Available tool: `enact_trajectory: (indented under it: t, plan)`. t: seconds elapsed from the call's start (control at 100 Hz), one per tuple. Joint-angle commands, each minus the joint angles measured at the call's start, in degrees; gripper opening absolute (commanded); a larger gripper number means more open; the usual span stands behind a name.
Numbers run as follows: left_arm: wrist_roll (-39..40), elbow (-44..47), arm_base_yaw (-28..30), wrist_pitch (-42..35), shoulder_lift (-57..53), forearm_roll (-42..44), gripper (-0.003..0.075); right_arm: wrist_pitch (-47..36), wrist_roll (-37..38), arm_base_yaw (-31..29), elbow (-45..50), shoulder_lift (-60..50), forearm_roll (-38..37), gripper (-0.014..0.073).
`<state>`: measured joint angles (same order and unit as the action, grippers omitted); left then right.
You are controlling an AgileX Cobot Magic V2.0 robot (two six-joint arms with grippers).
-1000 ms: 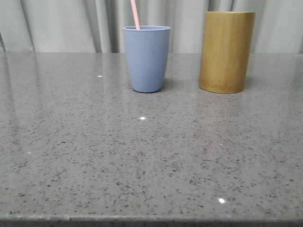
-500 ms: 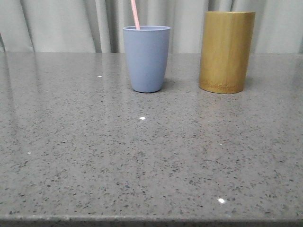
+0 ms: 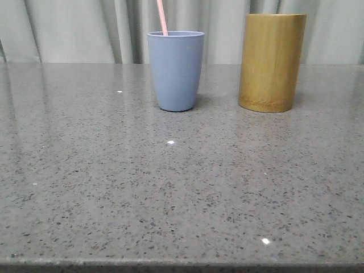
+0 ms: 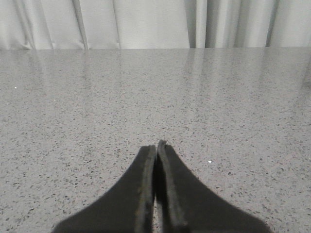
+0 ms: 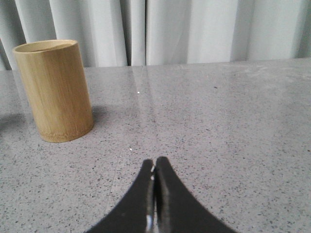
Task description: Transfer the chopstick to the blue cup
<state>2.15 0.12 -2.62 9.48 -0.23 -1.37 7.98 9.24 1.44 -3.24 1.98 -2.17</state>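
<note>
The transfer is judged complete, or all but complete — the chopstick [image 3: 162,17] is seen standing inside the blue cup [image 3: 176,70], its lower part hidden by the cup wall and its upper part rising past the rim and out of the front view. Its long axis is near vertical, tilted slightly so that the upper end leans away from the bamboo cylinder [image 3: 272,61], which stands apart from the blue cup on the speckled grey tabletop [image 3: 182,193]. Nothing is held: the left tool [image 4: 156,148] is pressed together over bare tabletop, and the right tool [image 5: 155,162] is likewise pressed together — near the bamboo cylinder. Little appears left beyond keeping both arms withdrawn.
</note>
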Motion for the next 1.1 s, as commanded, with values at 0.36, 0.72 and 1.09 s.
enact_trajectory:
  t: [0.36,0.72,1.09]
  plan:
    - [0.62,0.56,0.27,-4.90,-1.95,-0.50,-0.0019,-11.36,-0.19,-0.38,4.88,-3.76,-0.71,-0.0105]
    - [0.62,0.56,0.27,-4.90,-1.95,-0.50,-0.0019,-11.34,-0.19,-0.27,4.88,-3.82,-0.71,-0.0105]
    - [0.62,0.56,0.27,-4.90,-1.95,-0.50,-0.0019,-11.34,-0.19,-0.27,4.88,-3.82,-0.71,-0.0105]
